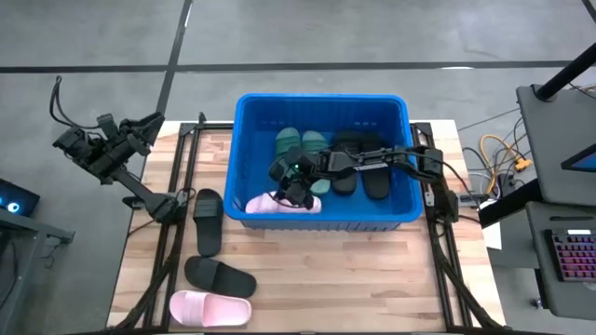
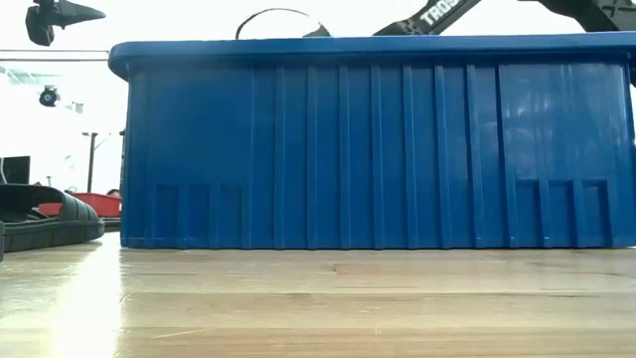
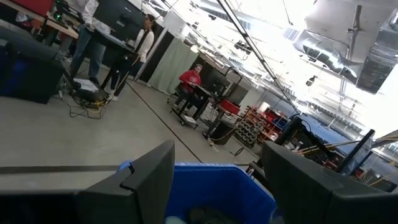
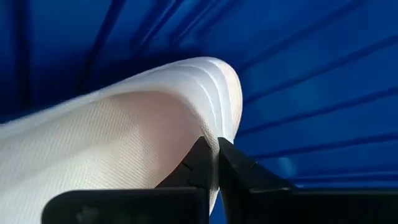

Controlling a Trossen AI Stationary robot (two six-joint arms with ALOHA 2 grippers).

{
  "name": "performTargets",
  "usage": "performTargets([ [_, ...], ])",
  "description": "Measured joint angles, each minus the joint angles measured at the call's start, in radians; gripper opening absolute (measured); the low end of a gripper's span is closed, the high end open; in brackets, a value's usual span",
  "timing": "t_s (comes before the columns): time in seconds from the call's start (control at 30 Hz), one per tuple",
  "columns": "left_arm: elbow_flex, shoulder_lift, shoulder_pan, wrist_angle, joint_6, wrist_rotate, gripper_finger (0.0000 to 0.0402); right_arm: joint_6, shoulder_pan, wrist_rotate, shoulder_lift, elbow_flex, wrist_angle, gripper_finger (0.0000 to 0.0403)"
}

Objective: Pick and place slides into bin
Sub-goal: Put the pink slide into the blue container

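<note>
The blue bin (image 1: 321,100) stands on the wooden table and fills the low view (image 2: 378,149). Inside it lie two dark green slides (image 1: 300,142), two black slides (image 1: 361,177) and a pale pink slide (image 1: 277,204) against the near wall. My right gripper (image 1: 296,191) reaches into the bin and is shut on this pink slide (image 4: 124,137). My left gripper (image 1: 142,126) is open and empty, raised off the table's far left corner. On the table left of the bin lie two black slides (image 1: 207,221) (image 1: 220,275) and a pink slide (image 1: 209,308). My right gripper pinches the pink slide's thin rim (image 4: 210,118) between its two fingers (image 4: 200,163), only at their tips. The fingers come from above, slanting down into the bin. The slide lies along the bin's near wall; whether it rests on the floor I cannot tell.
The bin's high ribbed walls surround my right gripper. In the low view one black slide (image 2: 50,214) lies at the left of the bin. Cables and equipment stand beyond the table's right edge (image 1: 507,158). People stand far off in the room (image 3: 189,84).
</note>
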Motion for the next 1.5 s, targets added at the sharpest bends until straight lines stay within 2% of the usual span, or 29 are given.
performTargets([
  [0.27, 0.000, -0.001, 0.000, 0.000, 0.000, 0.000, 0.0226, -0.004, 0.001, 0.003, 0.063, 0.001, 0.111, 0.0008],
  [0.57, 0.000, -0.004, 0.000, 0.000, 0.001, 0.000, 0.0226, 0.017, 0.001, -0.001, 0.083, 0.016, 0.113, 0.0013],
  [0.8, 0.000, -0.006, 0.000, 0.000, 0.001, 0.000, 0.0226, 0.088, 0.001, 0.005, 0.083, 0.016, 0.111, 0.0058],
  [1.13, 0.000, -0.006, 0.000, 0.000, 0.001, 0.000, 0.0226, 0.108, 0.001, 0.011, 0.069, 0.016, 0.076, 0.0154],
  [1.2, 0.000, -0.006, 0.000, 0.000, 0.001, 0.000, 0.0226, 0.109, 0.002, 0.045, 0.052, 0.016, 0.047, 0.0168],
  [1.33, 0.000, -0.006, 0.000, -0.001, 0.002, 0.001, 0.0226, 0.108, 0.001, 0.080, 0.020, 0.016, 0.004, 0.0184],
  [1.5, 0.000, -0.006, 0.000, -0.001, 0.007, 0.001, 0.0226, 0.108, -0.001, 0.092, -0.014, 0.016, -0.009, 0.0186],
])
